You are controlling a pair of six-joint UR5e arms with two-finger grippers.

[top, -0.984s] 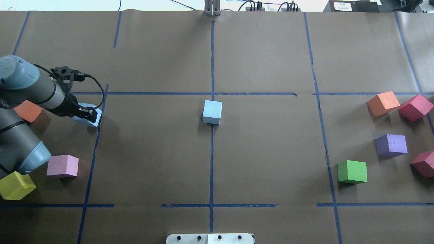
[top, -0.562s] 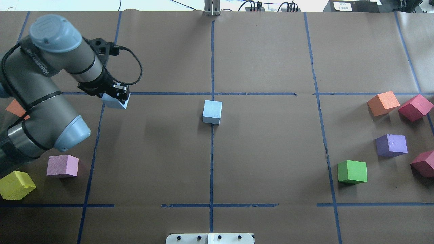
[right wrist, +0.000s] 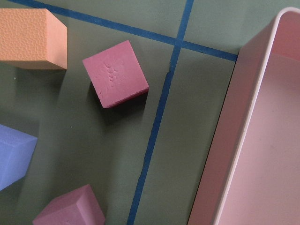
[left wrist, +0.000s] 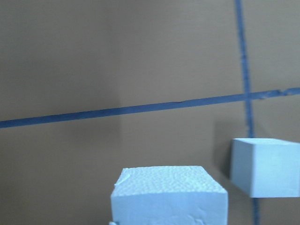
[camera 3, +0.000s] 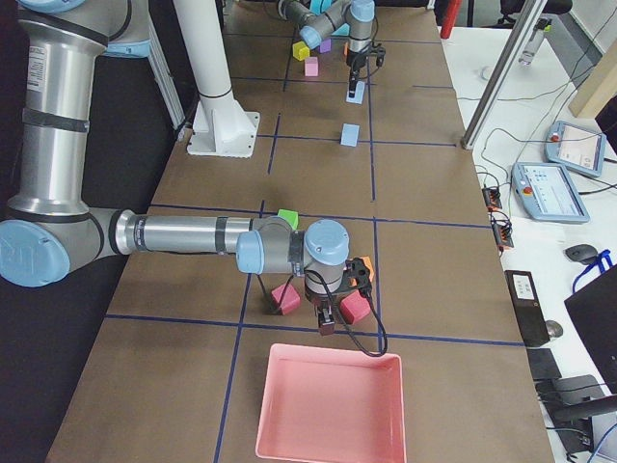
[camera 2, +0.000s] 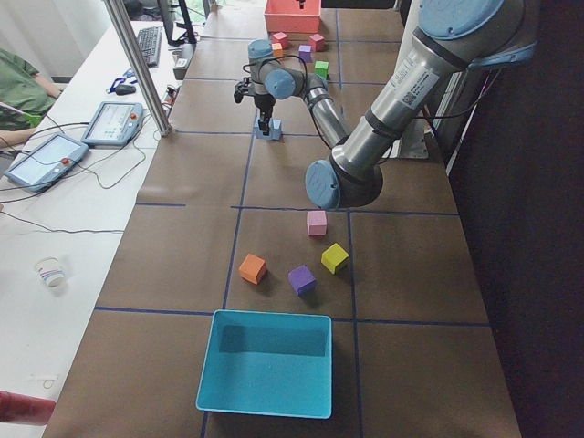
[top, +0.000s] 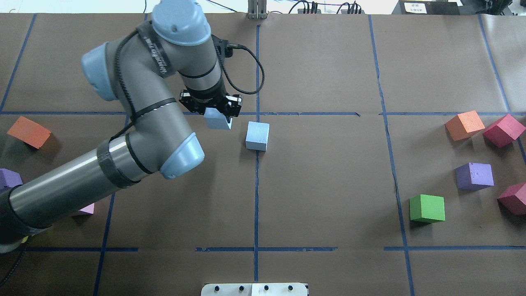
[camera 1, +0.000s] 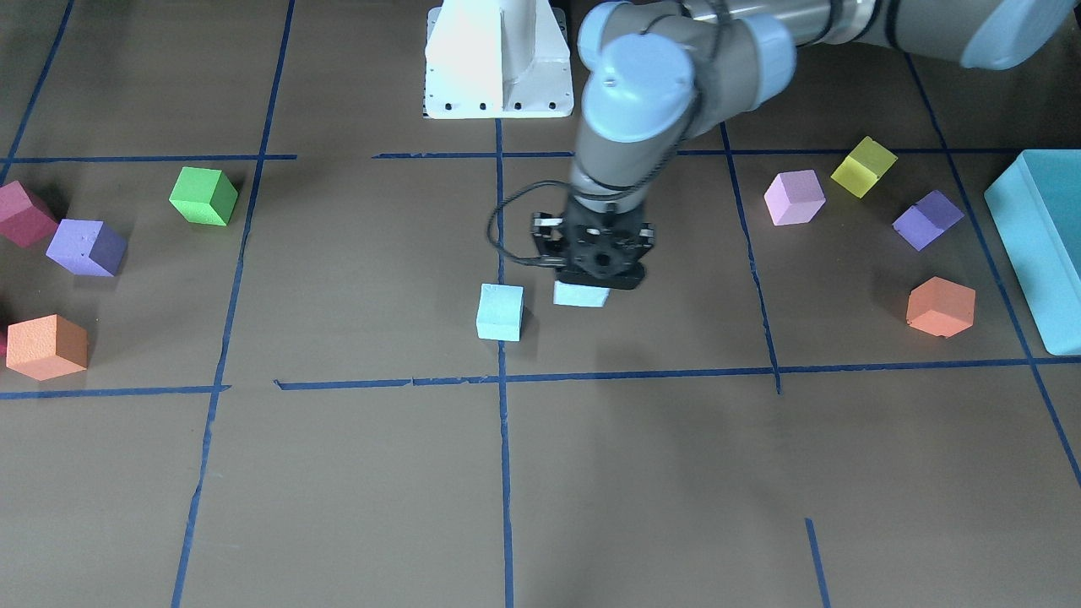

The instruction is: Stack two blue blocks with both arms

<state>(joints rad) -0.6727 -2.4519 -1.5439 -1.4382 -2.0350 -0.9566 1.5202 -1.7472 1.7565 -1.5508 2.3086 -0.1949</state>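
Observation:
My left gripper [top: 214, 112] is shut on one pale blue block [top: 218, 121] and holds it above the table, just left of the centre line. The other blue block [top: 257, 136] rests on the centre tape line, close to the held one's right and apart from it. In the front-facing view the held block [camera 1: 581, 295] hangs under the gripper [camera 1: 595, 274], beside the resting block [camera 1: 499, 312]. The left wrist view shows the held block [left wrist: 168, 197] at the bottom and the resting block [left wrist: 267, 166] to its right. My right gripper [camera 3: 328, 313] hovers over red cubes near a pink tray; I cannot tell whether it is open.
Orange [top: 464, 125], red [top: 503, 130], purple [top: 474, 176] and green [top: 427, 208] cubes lie at the right. An orange cube [top: 28, 131] lies at the left. A turquoise box [camera 1: 1039, 245], a pink tray [camera 3: 333, 405] and a white pedestal [camera 1: 498, 59] stand at the table's edges.
My left arm has swung right from the table's left side to beside the centre block, carrying the blue block off the table. The centre block has not moved.

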